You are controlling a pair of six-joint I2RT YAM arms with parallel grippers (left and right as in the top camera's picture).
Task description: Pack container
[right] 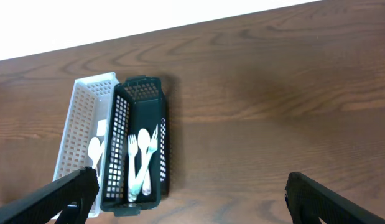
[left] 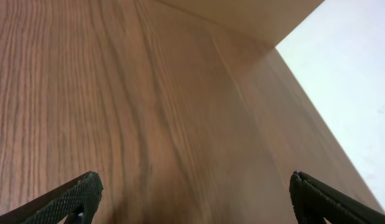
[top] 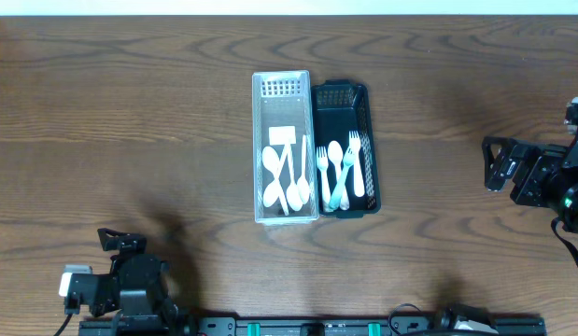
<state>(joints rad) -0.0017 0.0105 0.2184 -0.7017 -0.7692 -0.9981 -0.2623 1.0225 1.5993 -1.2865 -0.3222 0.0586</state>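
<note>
A white plastic basket [top: 258,149] holds several white spoons [top: 287,177] and sits at the table's middle. A dark green basket [top: 371,149] stands touching its right side and holds white forks [top: 342,173]. Both show in the right wrist view: white basket [right: 74,134], dark basket [right: 163,134], forks [right: 141,158]. My left gripper [top: 116,240] is open and empty at the near left; in its wrist view the left gripper [left: 192,196] faces bare wood. My right gripper [top: 491,163] is open and empty at the far right, apart from the baskets; it shows as the right gripper [right: 186,196].
The brown wood table [top: 130,112] runs to a far edge [top: 289,11] against a white wall. A black rail [top: 363,327] runs along the near edge.
</note>
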